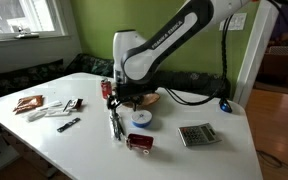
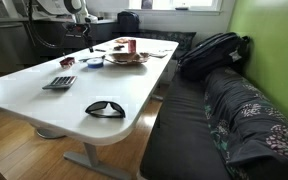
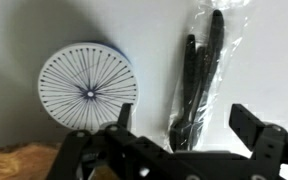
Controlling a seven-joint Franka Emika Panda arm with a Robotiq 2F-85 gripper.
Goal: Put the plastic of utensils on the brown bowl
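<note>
The plastic of utensils (image 3: pixel 199 70) is a long clear packet of dark cutlery lying flat on the white table; it also shows in an exterior view (image 1: pixel 115 124). My gripper (image 3: pixel 181 118) is open just above it, with one finger on each side of the packet's near end. It is not holding anything. In an exterior view the gripper (image 1: pixel 120 102) hangs low over the table between the red can and the packet. The brown bowl (image 1: pixel 148 98) sits close behind it, and its edge shows at the wrist view's lower left (image 3: pixel 19 160). It also shows in an exterior view (image 2: pixel 127 58).
A round white-and-blue disc (image 3: pixel 87 88) lies beside the packet. A red soda can (image 1: pixel 108 88), a small red item (image 1: pixel 140 143), a calculator (image 1: pixel 197 134), a short black item (image 1: pixel 69 124) and flat packets (image 1: pixel 52 113) share the table. Sunglasses (image 2: pixel 105 108) lie near one edge.
</note>
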